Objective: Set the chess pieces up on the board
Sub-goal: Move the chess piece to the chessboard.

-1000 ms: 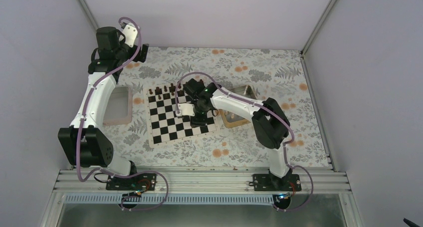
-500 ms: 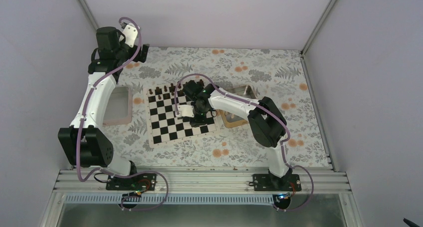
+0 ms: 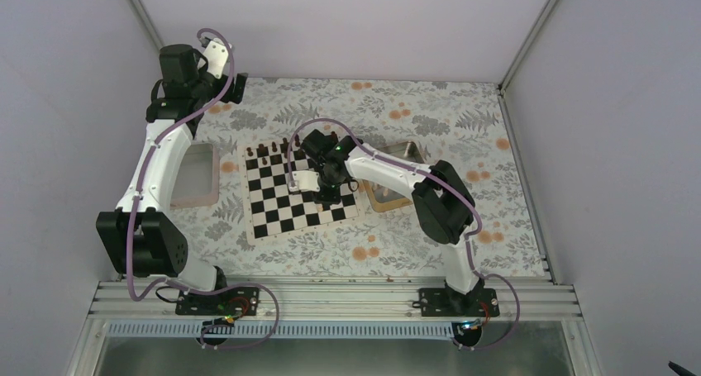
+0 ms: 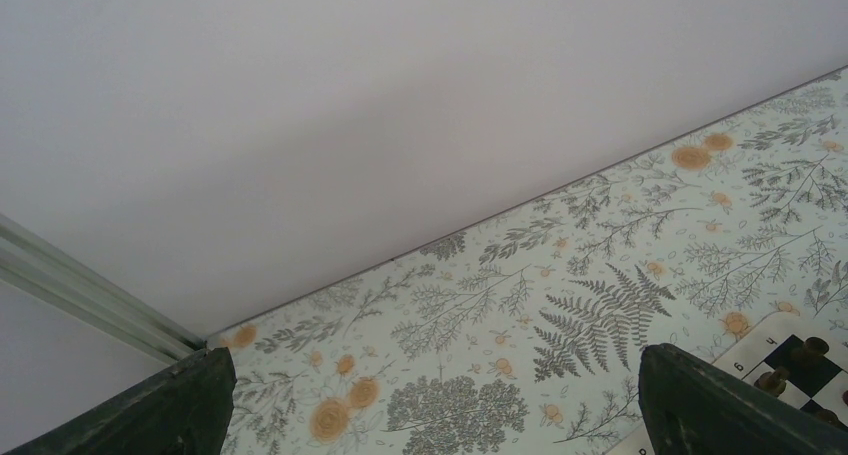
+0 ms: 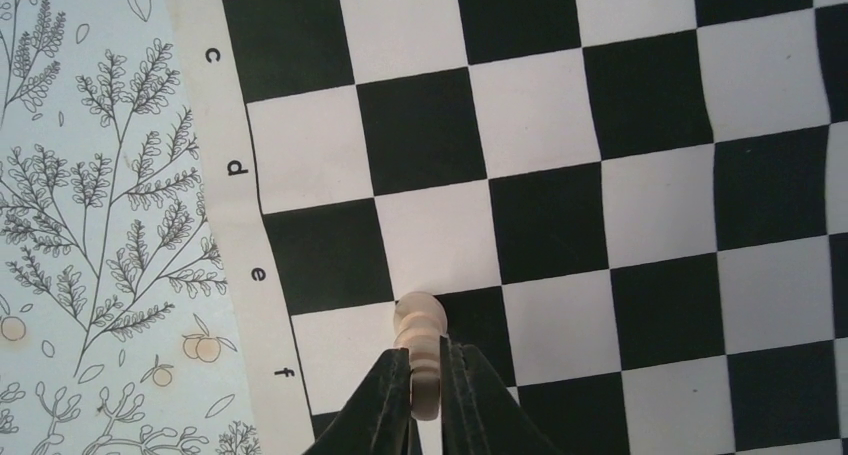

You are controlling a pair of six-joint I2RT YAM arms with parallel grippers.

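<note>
A light tan chess piece (image 5: 420,340) is pinched between the dark fingers of my right gripper (image 5: 428,363), which is shut on it. It sits over the board (image 5: 650,205) near the edge letters e and f. I cannot tell whether its base touches the squares. From above, the right gripper (image 3: 324,189) hovers over the right half of the board (image 3: 273,204). My left gripper (image 3: 235,87) is raised at the far left, away from the board. Its fingers (image 4: 190,405) stand wide apart with only tablecloth between them.
Dark brown pieces (image 3: 269,151) line the board's far edge, and a few show in the left wrist view as dark pieces (image 4: 795,363). A gold tin tray (image 3: 409,153) lies right of the board, partly under the right arm. A pinkish-rimmed tray (image 3: 192,176) lies left.
The right gripper has closed on the tan piece, and its wrist has edged slightly toward the far side of the board. The left arm has not moved.
</note>
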